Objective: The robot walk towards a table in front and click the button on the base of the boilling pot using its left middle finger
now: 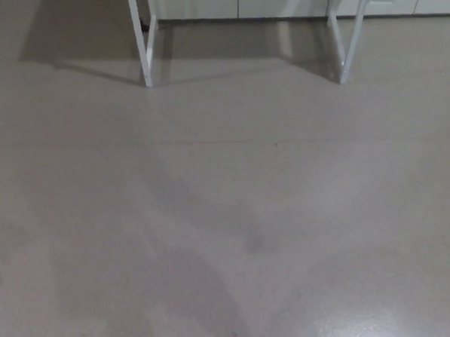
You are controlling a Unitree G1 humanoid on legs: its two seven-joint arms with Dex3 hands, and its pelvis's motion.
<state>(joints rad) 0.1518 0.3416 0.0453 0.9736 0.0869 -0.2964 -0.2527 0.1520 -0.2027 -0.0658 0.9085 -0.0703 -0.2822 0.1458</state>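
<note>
View: we see bare grey floor point(228, 236) | Table: white legs point(144, 44) at 11 and 1 o'clock; pot out of frame | Hands: neither visible, finger state unknown

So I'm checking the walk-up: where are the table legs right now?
In the head view, the white table legs stand at the top of the picture, one left of centre and one right of centre, on the bare floor before pale cabinets.
</note>
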